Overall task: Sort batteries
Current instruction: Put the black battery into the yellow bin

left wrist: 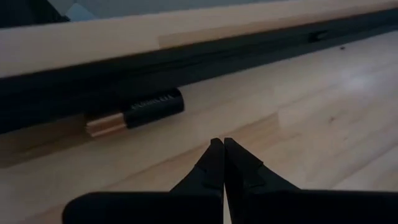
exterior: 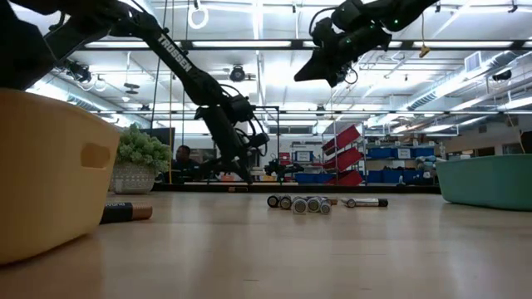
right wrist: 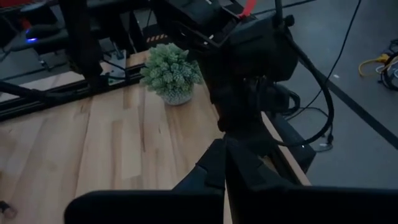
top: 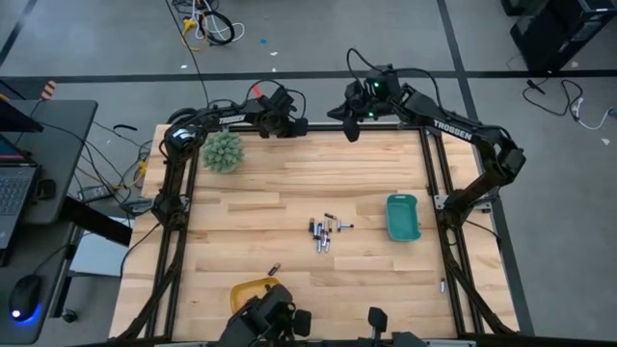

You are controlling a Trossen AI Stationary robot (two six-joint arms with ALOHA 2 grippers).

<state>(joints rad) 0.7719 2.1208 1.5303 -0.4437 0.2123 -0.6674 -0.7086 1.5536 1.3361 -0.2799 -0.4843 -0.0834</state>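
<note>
Several small dark and silvery batteries [top: 323, 233] lie in a cluster at mid-table, and they show in the low view too [exterior: 301, 203]. One black, copper-ended battery [top: 275, 269] lies alone near the yellow tray [top: 249, 288]. Another black, copper-ended battery [left wrist: 134, 112] lies against the rail at the table's far edge. My left gripper [left wrist: 219, 146] is shut, low over the wood just short of that battery, at the far edge [top: 289, 125]. My right gripper [right wrist: 224, 146] is shut and raised above the far edge [top: 352, 122], high in the low view [exterior: 328, 66].
A teal tray [top: 403, 217] sits right of the cluster and the yellow tray at the near edge [exterior: 41, 166]. A spiky green plant in a pot [top: 224, 151] stands at the far left. Dark frame rails run along the table's edges. Bare wood surrounds the cluster.
</note>
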